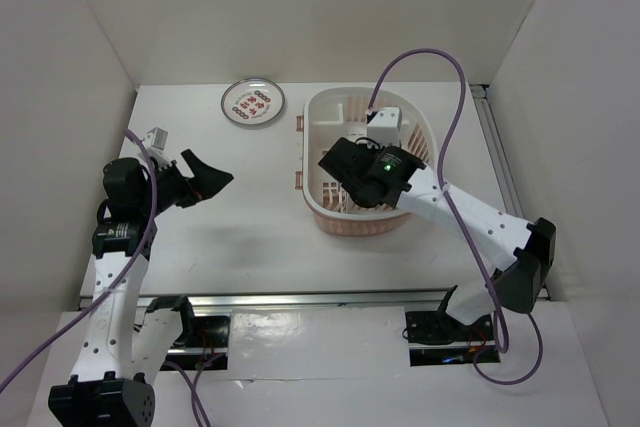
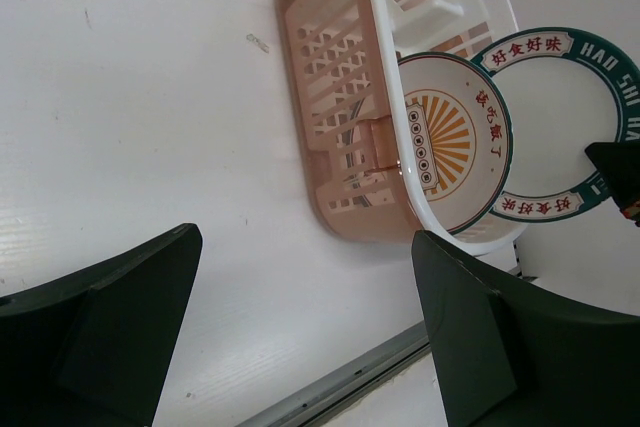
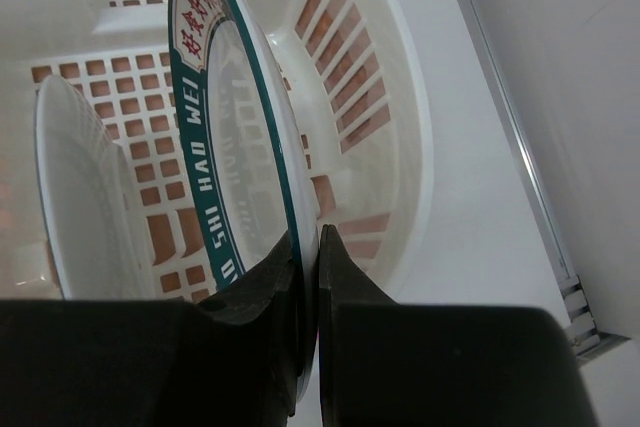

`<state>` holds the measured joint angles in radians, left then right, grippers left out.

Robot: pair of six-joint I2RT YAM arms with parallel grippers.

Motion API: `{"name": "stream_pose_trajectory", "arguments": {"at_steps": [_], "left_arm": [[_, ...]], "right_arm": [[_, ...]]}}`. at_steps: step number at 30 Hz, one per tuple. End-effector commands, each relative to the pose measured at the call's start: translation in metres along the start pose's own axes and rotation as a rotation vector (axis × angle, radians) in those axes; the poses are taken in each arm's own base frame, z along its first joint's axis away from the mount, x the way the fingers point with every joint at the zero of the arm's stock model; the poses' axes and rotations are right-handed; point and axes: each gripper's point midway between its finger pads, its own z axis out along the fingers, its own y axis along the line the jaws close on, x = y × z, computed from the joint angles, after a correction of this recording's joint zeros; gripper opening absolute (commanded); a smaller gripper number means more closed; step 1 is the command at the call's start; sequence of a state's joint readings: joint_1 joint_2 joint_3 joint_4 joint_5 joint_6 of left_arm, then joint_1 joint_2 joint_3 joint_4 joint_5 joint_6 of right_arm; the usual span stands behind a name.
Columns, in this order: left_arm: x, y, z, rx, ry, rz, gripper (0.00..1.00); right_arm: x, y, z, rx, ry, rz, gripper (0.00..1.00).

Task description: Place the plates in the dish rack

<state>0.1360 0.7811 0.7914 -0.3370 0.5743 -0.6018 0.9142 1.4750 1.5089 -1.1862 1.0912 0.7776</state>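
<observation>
The right gripper (image 3: 312, 242) is closed down to a thin pinch on the rim of the teal-banded plate (image 3: 235, 147), holding it upright on its edge inside the dish rack (image 3: 385, 97). Whether the plate's lower edge already rests on the slotted bottom cannot be told from these views. Just beside it, the sunburst plate (image 3: 85, 197) stands on edge too, leaning toward the near wall of the rack. The third one, the red-character plate (image 1: 253, 104), lies flat on the table (image 1: 250, 217) to the left of the rack, near the back wall and apart from it.

The left gripper (image 2: 307, 242) hovers over bare table to the left of the rack with its jaws spread wide and nothing between them.

These plates look stiff and hard, with a smooth glossy surface — probably slippery under the pads. They are small and likely light, so weight should be no trouble, but a chip or crack seems possible if one is dropped against the others or knocked hard on the rack. The rim is the only sensible place to take hold: a pinch across the thin edge, one pad on the face and one on the underside, as the right gripper has it. For the plate lying flat, one jaw would probably have to slip under the raised edge first — a shallow grip there could let it slide out or swing once lifted.
</observation>
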Motion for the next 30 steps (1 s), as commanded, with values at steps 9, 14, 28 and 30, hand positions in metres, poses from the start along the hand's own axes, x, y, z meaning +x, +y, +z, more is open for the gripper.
{"name": "stream_pose_trajectory", "arguments": {"at_steps": [9,14,28,30], "left_arm": [[-0.010,-0.007,-0.005,0.024,-0.036,0.038,1.00],[-0.011,-0.005,-0.004,0.016,-0.041,0.038,1.00],[-0.011,-0.005,-0.004,0.016,-0.041,0.038,1.00],[-0.011,-0.005,-0.004,0.016,-0.041,0.038,1.00]], "right_arm": [[0.008,0.011,0.013,-0.007,-0.009,0.065,0.00],[0.013,0.014,0.015,-0.014,-0.002,0.056,0.00],[0.029,0.022,0.021,-0.021,0.018,0.038,0.00],[0.032,0.024,0.022,-0.024,0.028,0.030,0.00]]}}
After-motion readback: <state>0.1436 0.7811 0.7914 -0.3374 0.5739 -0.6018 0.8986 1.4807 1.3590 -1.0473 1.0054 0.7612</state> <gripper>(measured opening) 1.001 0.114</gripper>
